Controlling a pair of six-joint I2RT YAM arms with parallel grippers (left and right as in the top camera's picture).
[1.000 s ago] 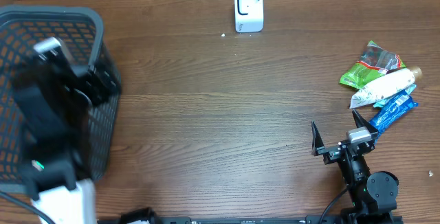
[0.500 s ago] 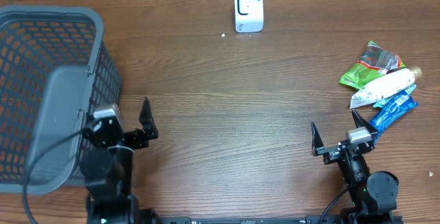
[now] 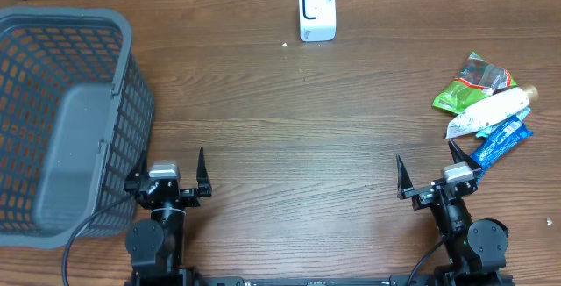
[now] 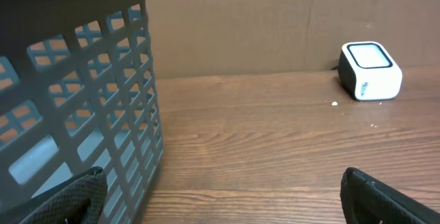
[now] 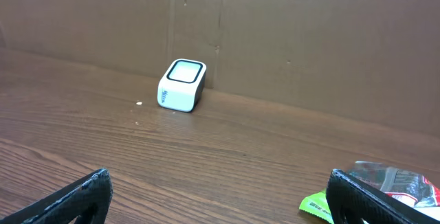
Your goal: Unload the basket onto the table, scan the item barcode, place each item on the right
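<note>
A white barcode scanner (image 3: 316,10) with a dark window stands at the back middle of the table; it also shows as the scanner (image 4: 370,70) and the scanner (image 5: 182,85) in the wrist views. The items lie in a small pile at the right: a green packet (image 3: 472,82), a white tube (image 3: 493,109) and a blue packet (image 3: 501,141). My right gripper (image 3: 427,165) is open at the front, just left of the blue packet, with nothing between its fingers (image 5: 75,198). An edge of the green packet (image 5: 315,205) shows beside it. My left gripper (image 3: 166,174) is open and empty at the front left.
A large grey mesh basket (image 3: 61,110) fills the left side, its wall (image 4: 89,80) close beside my left gripper's left finger. A cardboard wall (image 5: 289,38) runs along the back of the table. A small white speck (image 3: 284,45) lies near the scanner.
The left arm has come down from over the basket to the table's front, beside the basket's near right corner. The right arm has not moved. Both grippers stay open.
</note>
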